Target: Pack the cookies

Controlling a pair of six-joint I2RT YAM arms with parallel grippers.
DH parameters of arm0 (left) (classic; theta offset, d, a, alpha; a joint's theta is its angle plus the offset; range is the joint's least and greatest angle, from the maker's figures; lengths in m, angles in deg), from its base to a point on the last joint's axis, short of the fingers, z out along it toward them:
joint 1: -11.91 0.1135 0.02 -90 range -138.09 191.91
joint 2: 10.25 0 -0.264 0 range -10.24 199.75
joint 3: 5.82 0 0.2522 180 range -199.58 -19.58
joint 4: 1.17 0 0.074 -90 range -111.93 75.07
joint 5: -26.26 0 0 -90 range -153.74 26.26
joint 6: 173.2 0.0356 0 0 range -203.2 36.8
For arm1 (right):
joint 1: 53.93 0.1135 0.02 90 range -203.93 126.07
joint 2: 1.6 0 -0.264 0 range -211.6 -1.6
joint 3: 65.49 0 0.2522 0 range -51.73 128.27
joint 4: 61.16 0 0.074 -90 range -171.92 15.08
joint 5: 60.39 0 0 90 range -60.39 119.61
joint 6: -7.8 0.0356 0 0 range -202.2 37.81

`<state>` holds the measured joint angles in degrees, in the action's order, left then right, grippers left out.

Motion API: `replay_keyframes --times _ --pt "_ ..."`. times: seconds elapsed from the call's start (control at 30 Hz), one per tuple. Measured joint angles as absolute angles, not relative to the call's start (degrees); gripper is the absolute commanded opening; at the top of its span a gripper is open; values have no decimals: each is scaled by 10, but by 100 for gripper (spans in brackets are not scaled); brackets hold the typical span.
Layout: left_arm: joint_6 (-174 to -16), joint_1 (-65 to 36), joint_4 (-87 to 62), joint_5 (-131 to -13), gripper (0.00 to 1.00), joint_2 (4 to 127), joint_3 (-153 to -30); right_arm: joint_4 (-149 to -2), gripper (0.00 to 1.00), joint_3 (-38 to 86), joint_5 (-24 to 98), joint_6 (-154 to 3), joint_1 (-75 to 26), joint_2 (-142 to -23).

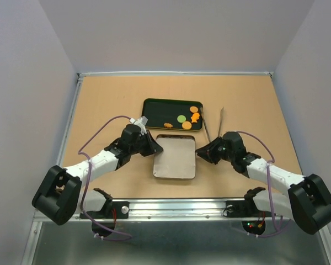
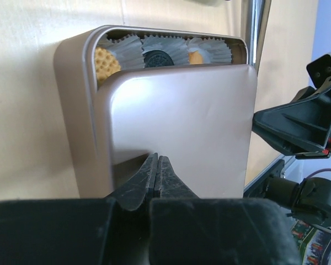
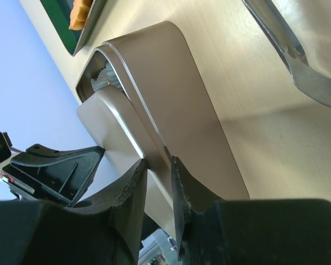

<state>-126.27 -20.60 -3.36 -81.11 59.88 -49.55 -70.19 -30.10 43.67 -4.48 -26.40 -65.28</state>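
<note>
The left gripper (image 2: 157, 160) has its black, rough-edged fingers pressed flat together with nothing between them. Their tips are down at the near part of the lid (image 2: 176, 110). The lid is a smooth rectangle of brushed bronze-coloured metal with rounded corners and a soft sheen.

The lid sits short of the tin's (image 2: 71, 83) far wall, leaving a narrow strip open ahead of the fingertips. In that strip stand white pleated paper cups (image 2: 171, 47) holding cookies (image 2: 106, 63): a grid-textured orange one ahead and left of the tips, a black disc straight ahead, and another orange one ahead to the right.

Further ahead lies a dark green tray (image 1: 154, 110) with rounded corners. It carries a few loose pieces: a green disc, two orange discs and two irregular orange shapes.

The right gripper (image 3: 157, 165) straddles the tin's other side with its fingers narrowly apart, around the lid's edge but not yet clamped on it. One finger (image 3: 133, 187) is on the lid's top and the other is against the tin's outer wall. Beyond the outer finger, shiny steel tongs (image 3: 298, 61) lie on the pale wood-grain table (image 1: 110, 105), apart from the tin.
</note>
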Motion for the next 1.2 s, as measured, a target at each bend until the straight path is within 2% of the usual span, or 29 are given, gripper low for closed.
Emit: replay_keyframes --times 0.5,0.73,0.87,1.03,1.2 --pt "-1256 -202 -24 -817 2 640 -527 -687 30 -275 440 -56 -263 -694" --pt "-1241 -195 -31 -818 1 691 -578 -700 38 -227 428 -91 -261 -699" --pt "-1237 -194 -31 -819 1 704 -590 -756 39 -163 402 -155 -261 -680" --pt "-1234 -191 -30 -823 1 711 -595 -828 34 -54 401 -254 -242 -671" --pt "-1230 -191 -29 -824 1 717 -602 -916 23 33 399 -324 -111 -714"
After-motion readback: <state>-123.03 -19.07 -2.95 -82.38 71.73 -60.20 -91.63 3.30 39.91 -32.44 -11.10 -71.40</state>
